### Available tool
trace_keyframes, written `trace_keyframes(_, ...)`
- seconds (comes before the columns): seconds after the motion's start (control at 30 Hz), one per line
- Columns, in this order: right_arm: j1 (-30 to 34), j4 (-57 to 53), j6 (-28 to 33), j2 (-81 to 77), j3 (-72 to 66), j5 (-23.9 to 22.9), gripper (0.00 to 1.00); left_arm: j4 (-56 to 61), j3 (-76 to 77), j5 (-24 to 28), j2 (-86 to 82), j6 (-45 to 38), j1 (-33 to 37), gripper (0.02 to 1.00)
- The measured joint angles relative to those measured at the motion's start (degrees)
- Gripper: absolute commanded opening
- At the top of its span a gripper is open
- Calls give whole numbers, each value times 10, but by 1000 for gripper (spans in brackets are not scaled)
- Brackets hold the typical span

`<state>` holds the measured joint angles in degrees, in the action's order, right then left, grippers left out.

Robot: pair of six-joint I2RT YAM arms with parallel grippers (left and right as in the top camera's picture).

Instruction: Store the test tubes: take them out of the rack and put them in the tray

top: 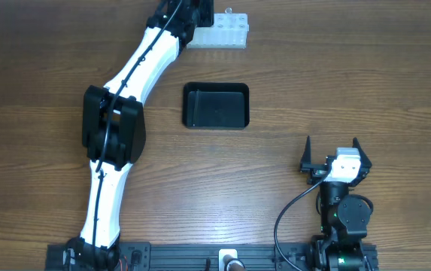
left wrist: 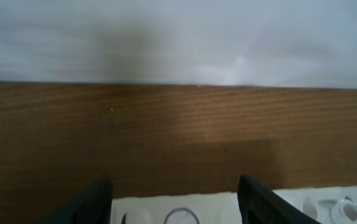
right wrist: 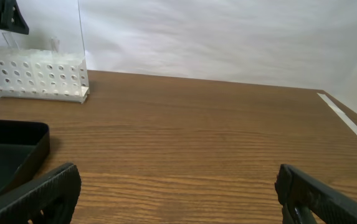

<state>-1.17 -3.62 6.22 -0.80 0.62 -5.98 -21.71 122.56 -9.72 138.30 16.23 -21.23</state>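
White and perforated, the test-tube rack [top: 226,35] stands at the worktop's far edge. The left gripper [left wrist: 175,202] hangs over it, jaws released either side of a clear tube [left wrist: 181,216], seemingly ready to pick. The black tray [top: 216,105], one tube in it already, lies toward the middle. The right gripper [right wrist: 178,199], jaws spread, sits near the near edge, out of the way.

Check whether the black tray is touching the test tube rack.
Apart. The top view shows a strip of bare table between the rack and the tray; the right wrist view shows the same gap.
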Motion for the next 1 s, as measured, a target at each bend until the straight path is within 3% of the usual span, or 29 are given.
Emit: trace_keyframes(1.0,0,0,0,0,0,0,993,14,0,0,10,0,0,584)
